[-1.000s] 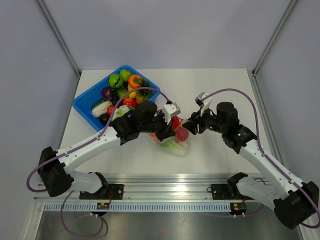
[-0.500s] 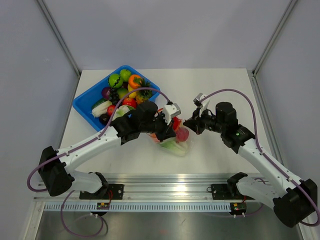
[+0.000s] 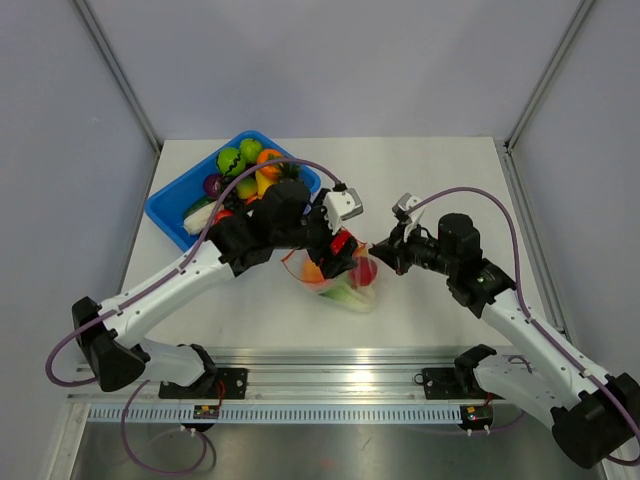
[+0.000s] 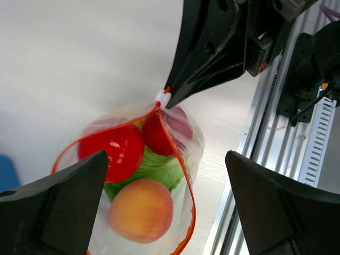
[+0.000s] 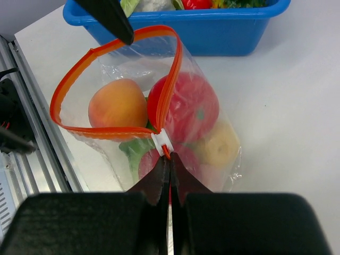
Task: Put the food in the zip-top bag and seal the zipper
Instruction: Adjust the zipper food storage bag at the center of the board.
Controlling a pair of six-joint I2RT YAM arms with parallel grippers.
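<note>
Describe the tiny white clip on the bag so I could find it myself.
From the blue bin on the left, look right to the clear bag of toy food. A red-orange strip loops round its mouth; the white slider sits where the loop's sides meet, at the shut tips of the right pincer, the only white bit on that strip.

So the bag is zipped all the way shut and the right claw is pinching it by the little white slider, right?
The zip-top bag is not shut: its zipper gapes in a wide loop, as the right wrist view shows. The right gripper does pinch it by the white slider.
</note>
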